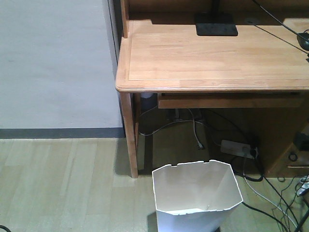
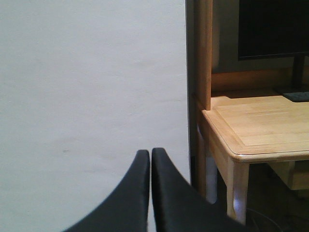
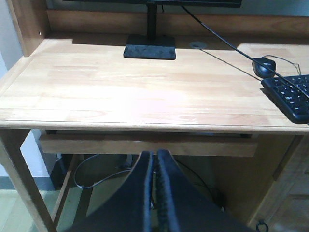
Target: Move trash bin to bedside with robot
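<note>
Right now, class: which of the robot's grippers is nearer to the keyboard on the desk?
Right, most likely. The right gripper sits before the desk, keyboard ahead to its right. The left gripper faces the wall beyond the desk's left corner; no keyboard in its view.

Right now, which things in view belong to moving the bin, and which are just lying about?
Job: trash bin, left gripper and right gripper, both shut and empty. The bedside is not in view.
Lying about: wooden desk, monitor stand, keyboard, mouse, power strip, cables.
</note>
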You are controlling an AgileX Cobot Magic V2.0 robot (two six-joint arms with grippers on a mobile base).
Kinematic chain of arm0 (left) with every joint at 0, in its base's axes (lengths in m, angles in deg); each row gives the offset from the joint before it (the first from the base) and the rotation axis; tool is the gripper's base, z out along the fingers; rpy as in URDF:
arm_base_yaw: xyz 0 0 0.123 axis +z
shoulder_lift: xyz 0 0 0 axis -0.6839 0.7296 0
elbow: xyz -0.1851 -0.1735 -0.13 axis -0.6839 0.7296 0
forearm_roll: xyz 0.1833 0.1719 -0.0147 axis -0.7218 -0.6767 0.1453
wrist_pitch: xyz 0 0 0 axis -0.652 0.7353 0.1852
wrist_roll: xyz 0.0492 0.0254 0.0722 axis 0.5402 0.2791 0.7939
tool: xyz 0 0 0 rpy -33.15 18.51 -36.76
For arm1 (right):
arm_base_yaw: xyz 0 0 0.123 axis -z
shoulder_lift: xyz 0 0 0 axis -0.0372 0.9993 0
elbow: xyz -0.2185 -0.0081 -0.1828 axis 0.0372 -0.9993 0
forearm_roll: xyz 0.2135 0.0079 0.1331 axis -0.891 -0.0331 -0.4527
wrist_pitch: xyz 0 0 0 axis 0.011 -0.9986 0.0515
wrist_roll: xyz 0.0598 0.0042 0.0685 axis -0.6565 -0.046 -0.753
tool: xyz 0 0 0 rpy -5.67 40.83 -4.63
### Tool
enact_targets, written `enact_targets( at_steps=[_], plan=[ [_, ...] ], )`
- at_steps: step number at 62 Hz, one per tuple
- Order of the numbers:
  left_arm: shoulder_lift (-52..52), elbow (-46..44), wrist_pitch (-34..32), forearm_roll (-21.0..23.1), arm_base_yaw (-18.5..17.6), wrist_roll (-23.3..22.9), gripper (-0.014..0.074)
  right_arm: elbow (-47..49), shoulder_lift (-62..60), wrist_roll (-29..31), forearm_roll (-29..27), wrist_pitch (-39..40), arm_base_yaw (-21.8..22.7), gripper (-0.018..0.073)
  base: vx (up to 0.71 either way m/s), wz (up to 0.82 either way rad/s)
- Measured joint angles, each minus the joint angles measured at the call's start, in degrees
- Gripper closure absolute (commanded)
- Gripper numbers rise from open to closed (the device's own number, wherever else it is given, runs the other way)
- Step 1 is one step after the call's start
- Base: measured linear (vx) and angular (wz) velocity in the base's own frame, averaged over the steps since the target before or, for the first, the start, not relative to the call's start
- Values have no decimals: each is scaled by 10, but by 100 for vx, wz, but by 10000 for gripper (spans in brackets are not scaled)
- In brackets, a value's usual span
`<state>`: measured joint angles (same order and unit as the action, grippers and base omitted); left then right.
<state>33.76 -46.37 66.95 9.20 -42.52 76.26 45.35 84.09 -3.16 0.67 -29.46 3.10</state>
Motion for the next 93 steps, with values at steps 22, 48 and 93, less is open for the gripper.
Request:
enact_targets(
  at_steps=[22, 48, 93],
  plan=[
    [0, 0, 0, 0, 0, 0, 603, 0, 0, 0, 0, -4, 0, 94, 0, 0],
    [0, 0, 0, 0, 0, 0, 603, 15, 10, -24, -15, -23, 0, 18, 0, 0],
    [0, 0, 0, 0, 0, 0, 603, 237, 349, 134, -166, -276, 22, 19, 0, 0]
  ],
)
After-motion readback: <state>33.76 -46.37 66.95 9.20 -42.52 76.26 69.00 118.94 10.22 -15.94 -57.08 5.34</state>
